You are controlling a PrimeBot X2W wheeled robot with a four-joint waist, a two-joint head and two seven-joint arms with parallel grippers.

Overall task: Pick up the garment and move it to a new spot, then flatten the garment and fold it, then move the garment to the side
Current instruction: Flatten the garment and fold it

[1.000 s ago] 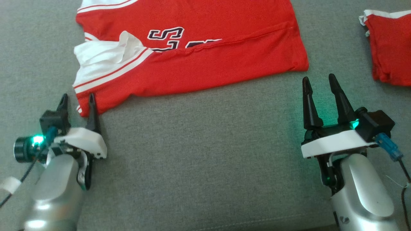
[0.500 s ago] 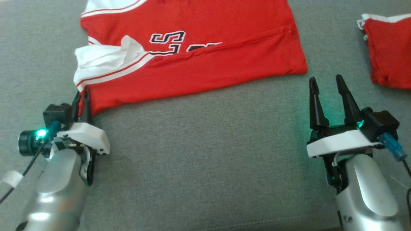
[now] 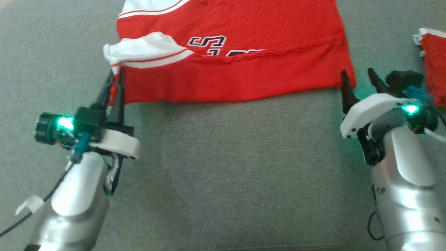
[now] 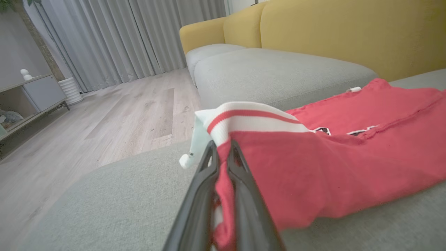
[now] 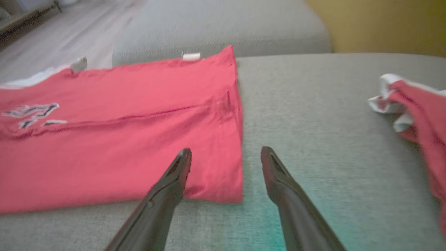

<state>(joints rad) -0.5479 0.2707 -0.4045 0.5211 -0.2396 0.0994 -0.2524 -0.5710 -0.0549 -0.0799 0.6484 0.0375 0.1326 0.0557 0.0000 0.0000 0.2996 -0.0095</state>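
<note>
Garment [image 3: 244, 76] pinched in L tool [image 3: 116, 73], R tool [image 3: 357, 71] splayed nr hem

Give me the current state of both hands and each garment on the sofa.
left hand, shut on the red jersey's near left corner.
right hand, open, fingers either side of the jersey's right edge near its corner, gripping nothing.
red jersey, spread on the grey cushion, left corner raised, white sleeve rumpled.
second red garment, crumpled at the far right, untouched.
</note>
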